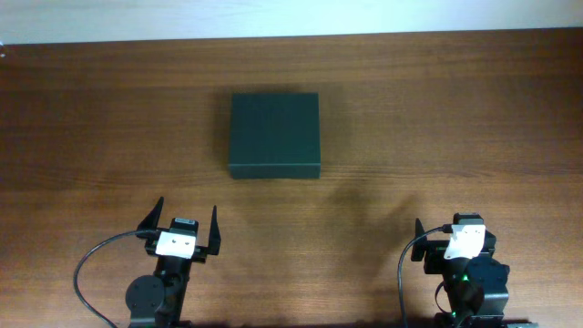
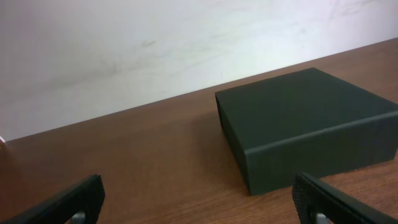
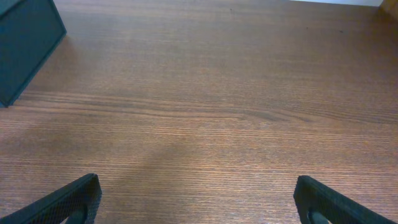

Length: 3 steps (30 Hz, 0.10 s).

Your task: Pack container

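The container (image 1: 273, 135) is a dark green-black rectangular box lying shut on the wooden table, a little left of centre. It also shows in the left wrist view (image 2: 311, 124) ahead and to the right, and its corner shows at the top left of the right wrist view (image 3: 22, 43). My left gripper (image 1: 182, 221) is open and empty near the front edge, well short of the box; it also shows in its own wrist view (image 2: 199, 202). My right gripper (image 1: 454, 235) is open and empty at the front right, over bare wood (image 3: 199, 202). No hand tools are in view.
The wooden table (image 1: 437, 109) runs to a pale wall (image 2: 155, 50) at the back. Black cables (image 1: 86, 264) loop beside each arm base at the front edge.
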Available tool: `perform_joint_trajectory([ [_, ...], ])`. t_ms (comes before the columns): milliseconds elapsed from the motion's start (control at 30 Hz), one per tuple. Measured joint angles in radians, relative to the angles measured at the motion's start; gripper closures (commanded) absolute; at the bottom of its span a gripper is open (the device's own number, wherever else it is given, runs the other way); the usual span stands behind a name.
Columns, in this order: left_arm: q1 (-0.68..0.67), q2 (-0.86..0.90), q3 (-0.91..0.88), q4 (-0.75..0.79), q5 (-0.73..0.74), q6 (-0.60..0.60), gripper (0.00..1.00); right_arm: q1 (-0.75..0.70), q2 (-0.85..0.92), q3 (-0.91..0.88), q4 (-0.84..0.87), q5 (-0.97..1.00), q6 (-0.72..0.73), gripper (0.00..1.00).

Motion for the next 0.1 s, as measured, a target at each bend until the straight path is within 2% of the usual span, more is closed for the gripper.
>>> perform_joint_trajectory([
  [100, 0.000, 0.000, 0.000, 0.000, 0.000, 0.000, 0.01, 0.000, 0.000, 0.000, 0.000, 0.000, 0.000, 0.01],
])
